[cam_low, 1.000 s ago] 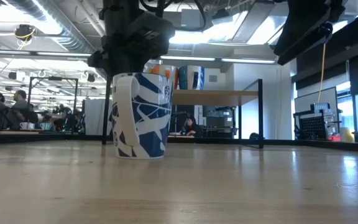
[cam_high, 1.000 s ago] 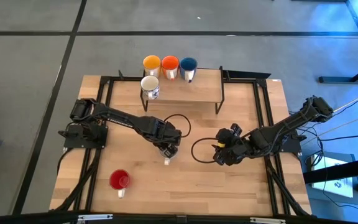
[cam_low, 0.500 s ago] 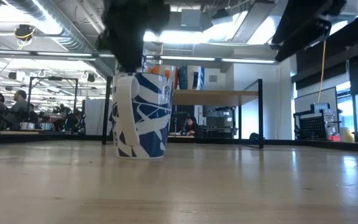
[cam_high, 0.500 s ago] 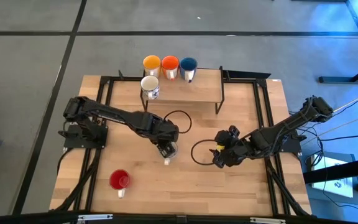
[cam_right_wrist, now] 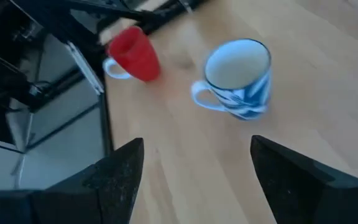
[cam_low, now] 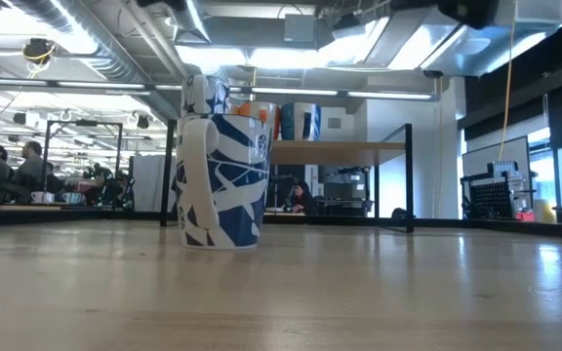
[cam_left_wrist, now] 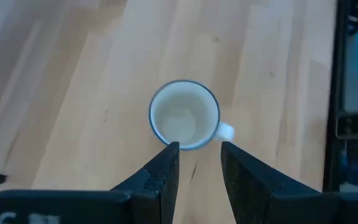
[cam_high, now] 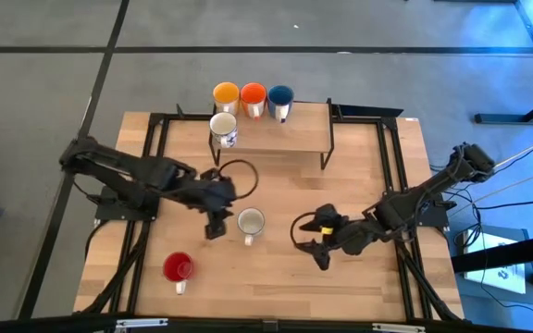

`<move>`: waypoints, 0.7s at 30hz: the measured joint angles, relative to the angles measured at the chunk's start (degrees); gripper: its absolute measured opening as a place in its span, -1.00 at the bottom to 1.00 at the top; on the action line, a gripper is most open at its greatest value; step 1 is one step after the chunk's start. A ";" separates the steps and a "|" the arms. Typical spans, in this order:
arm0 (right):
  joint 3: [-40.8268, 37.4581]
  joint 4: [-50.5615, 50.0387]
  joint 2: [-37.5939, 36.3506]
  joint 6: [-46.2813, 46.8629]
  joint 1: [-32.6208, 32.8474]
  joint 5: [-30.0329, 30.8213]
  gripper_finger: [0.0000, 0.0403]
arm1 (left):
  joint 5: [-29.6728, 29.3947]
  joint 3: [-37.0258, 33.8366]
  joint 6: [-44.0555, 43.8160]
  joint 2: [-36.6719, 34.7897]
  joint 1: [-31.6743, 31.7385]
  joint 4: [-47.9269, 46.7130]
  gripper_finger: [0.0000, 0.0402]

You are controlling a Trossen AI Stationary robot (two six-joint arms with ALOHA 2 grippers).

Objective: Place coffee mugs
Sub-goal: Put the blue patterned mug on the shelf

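Patterned mug (cam_high: pixel 251 222), white with blue, upright on the table (cam_high: pixel 359 176) near its middle, handle toward the near edge, touched by nothing.

Left gripper (cam_high: pixel 214 222) just to the mug's left, empty, fingers (cam_left_wrist: pixel 165 172) parted a little, narrower than the mug's rim. In the left wrist view, mug straight ahead past the fingertips, rim just beyond them, handle off to one side. Right gripper (cam_high: pixel 319 245) to the mug's right and slightly nearer the front edge, empty, spread wide, a bit farther off than the left. From the right wrist, mug (cam_right_wrist: pixel 236 78) in plain sight with the handle off to the left, red mug (cam_right_wrist: pixel 132 55) beyond it.

Red mug (cam_high: pixel 178 268) alone at the near left of the table. On the shelf (cam_high: pixel 303 129) at the far edge: yellow mug (cam_high: pixel 226 95), orange mug (cam_high: pixel 253 96) and blue mug (cam_high: pixel 280 97) in a row, white mug (cam_high: pixel 223 127) in front of the yellow one, seemingly on the shelf too, though hard to be sure from above.

Likely next: a fresh grasp of the patterned mug. Left arm nearer but drawing away, right arm moving in on it; handle crosswise to that approach, so a pinch on the rim or wall, with its wider fingers, before any lift toward the shelf.
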 joint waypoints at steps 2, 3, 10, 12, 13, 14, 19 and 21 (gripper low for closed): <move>1.12 1.35 1.17 0.01 0.00 0.06 0.39 | -1.08 -1.85 0.87 -2.60 -1.85 -0.37 -0.44; 2.43 1.35 2.11 0.02 0.00 0.16 0.39 | -1.92 -3.00 1.02 -3.98 -2.73 -0.18 -0.44; 13.94 -2.74 11.50 -0.14 -0.79 2.23 0.39 | -3.89 -13.88 -0.74 -14.78 -7.15 1.29 -0.44; 17.87 -4.87 14.30 -0.07 -0.82 2.25 0.39 | -3.95 -16.47 -1.77 -17.46 -7.95 1.73 -0.44; 19.89 -5.62 15.84 -0.06 -0.92 2.42 0.39 | -4.31 -17.72 -2.10 -18.69 -8.34 1.67 -0.44; 21.93 -6.51 17.40 -0.07 -1.23 2.52 0.39 | -4.89 -18.71 -2.46 -19.77 -8.71 1.58 -0.44; 29.88 -9.65 24.02 -0.06 -1.22 2.23 0.39 | -5.88 -21.50 -4.01 -24.04 -9.93 1.63 -0.44; 31.26 -9.42 25.92 -0.03 -1.20 2.89 0.39 | -5.78 -21.84 -3.81 -25.14 -10.35 1.65 -0.44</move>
